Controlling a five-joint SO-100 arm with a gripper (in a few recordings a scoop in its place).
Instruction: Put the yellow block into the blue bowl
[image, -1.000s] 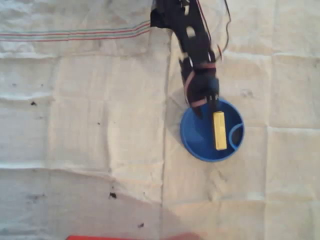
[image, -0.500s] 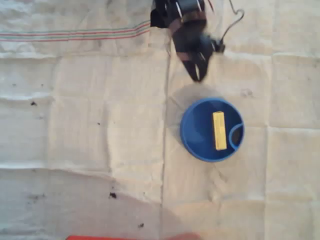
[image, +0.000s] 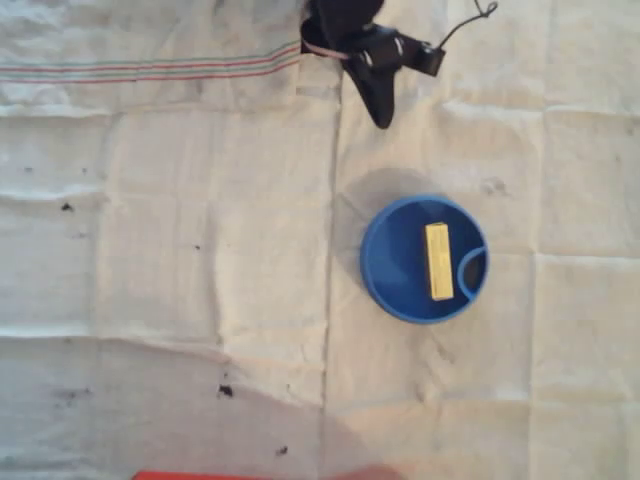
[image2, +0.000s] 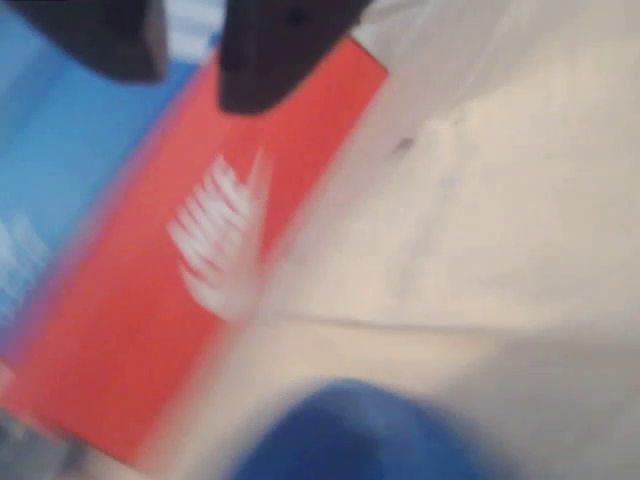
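Block's sitting in the bowl

The block (image: 438, 261) lies flat inside the bowl (image: 385, 262), right of centre; the end effector (image: 381, 112) hangs well apart above it, grasping nothing, can't tell if it's parted.

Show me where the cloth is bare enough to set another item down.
Free: the wide cloth left of the blue bowl, and the strip below it. Crowded: the top edge, where the gripper hangs. The yellow block lies inside the bowl.

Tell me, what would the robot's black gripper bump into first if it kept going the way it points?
Probably the white creased cloth. In the overhead view the gripper points down-picture, short of the round blue plastic bowl; height is unclear, so it might reach the bowl's rim instead.
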